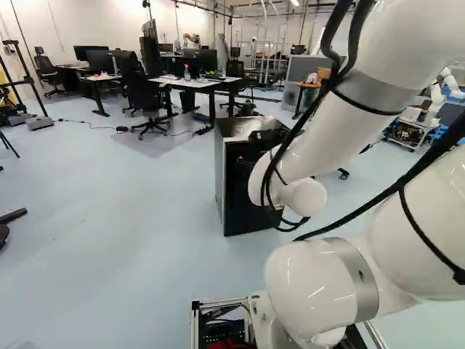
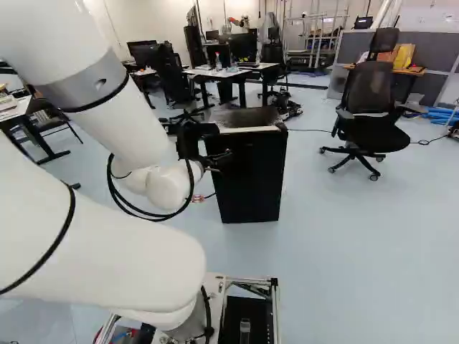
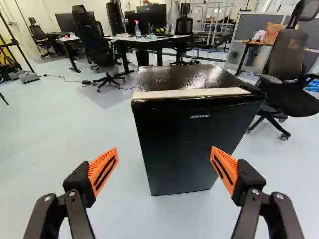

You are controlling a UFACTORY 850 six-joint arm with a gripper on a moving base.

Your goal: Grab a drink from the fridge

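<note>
Fridge [image 3: 187, 144] on pale floor [image 3: 45, 149], desk [image 3: 121, 38] behind, chair [image 3: 287, 57] to one side. Gripper [image 2: 221, 159] released, jaws wide, fridge ahead.

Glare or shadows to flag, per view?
Wrist view: bright glare patch on the fridge top, front mostly dark. Left base view: highlights on the arm, soft shadow on the floor by the desk chair. Right base view: fridge top duller.

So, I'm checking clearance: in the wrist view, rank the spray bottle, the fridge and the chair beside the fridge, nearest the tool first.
1. Fridge, ahead.
2. Chair, beside and behind it.
3. Spray bottle, on the desk beyond.
</note>
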